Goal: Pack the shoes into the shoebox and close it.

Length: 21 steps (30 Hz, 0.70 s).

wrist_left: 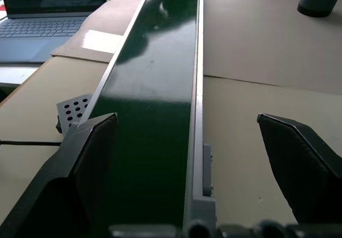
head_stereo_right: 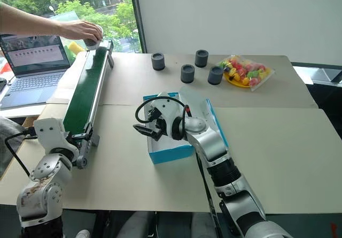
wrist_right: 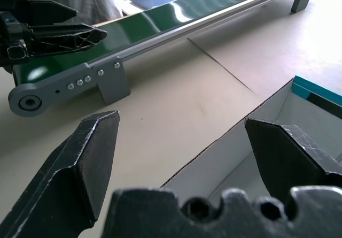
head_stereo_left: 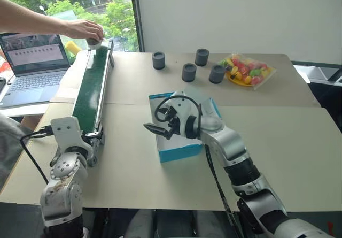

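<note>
The teal shoebox [head_stereo_left: 179, 152] stands open at the table's centre, white inside, its lid [head_stereo_right: 216, 123] folded back to the right and mostly hidden behind my right arm. My right gripper [head_stereo_left: 156, 130] hovers over the box's left rim, open and empty; the right wrist view looks between its fingers [wrist_right: 85, 163] at the box wall [wrist_right: 224, 152]. My left gripper [wrist_left: 187, 117] is open, its fingers either side of the near end of a green conveyor belt [head_stereo_left: 93, 83]. One shoe is partly in view.
A person's hand [head_stereo_left: 83, 29] rests on a small pale shoe at the belt's far end. A laptop [head_stereo_left: 35, 61] sits far left. Several dark grey cylinders [head_stereo_left: 189, 72] and a bag of colourful toy fruit [head_stereo_left: 247, 70] stand at the back.
</note>
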### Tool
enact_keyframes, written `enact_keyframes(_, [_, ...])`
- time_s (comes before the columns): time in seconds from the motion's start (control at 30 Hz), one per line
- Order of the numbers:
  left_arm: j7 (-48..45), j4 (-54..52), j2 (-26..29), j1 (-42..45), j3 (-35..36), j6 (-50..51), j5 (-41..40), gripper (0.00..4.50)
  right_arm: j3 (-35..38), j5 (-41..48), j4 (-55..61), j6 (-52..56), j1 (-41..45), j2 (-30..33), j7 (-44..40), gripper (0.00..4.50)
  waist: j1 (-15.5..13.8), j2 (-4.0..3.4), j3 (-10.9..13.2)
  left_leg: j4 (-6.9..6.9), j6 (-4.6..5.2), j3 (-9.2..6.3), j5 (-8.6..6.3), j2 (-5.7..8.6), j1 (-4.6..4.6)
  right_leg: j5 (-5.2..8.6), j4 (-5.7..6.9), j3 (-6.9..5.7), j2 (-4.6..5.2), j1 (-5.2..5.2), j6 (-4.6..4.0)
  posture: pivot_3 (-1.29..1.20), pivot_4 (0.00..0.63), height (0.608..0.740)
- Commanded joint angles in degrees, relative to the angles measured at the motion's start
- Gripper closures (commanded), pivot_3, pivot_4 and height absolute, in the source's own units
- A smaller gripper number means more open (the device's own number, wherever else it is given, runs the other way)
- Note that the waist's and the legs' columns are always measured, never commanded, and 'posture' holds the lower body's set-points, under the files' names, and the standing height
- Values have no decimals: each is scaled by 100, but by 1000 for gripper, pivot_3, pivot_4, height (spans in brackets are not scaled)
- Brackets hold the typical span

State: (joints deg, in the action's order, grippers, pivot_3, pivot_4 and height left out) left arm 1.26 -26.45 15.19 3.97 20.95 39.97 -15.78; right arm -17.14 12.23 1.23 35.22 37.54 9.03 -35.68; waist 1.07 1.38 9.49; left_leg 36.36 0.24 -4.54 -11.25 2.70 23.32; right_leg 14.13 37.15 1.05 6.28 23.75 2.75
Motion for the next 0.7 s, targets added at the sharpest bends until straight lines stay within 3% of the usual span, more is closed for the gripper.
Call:
enact_keyframes(0.03, [-85, -46, 138, 29, 17, -94, 76, 0, 168, 50, 328, 36, -53, -6, 107, 74, 4, 0, 0, 0, 0, 0, 0, 0, 0, 0, 0, 0, 0, 0, 0, 0, 150, 728])
enact_keyframes(0.7, [-141, 88, 272, -148, 384, 58, 21, 0, 166, 56, 215, -47, -30, -94, 221, 74, -4, 0, 0, 0, 0, 0, 0, 0, 0, 0, 0, 0, 0, 0, 0, 0, 150, 728])
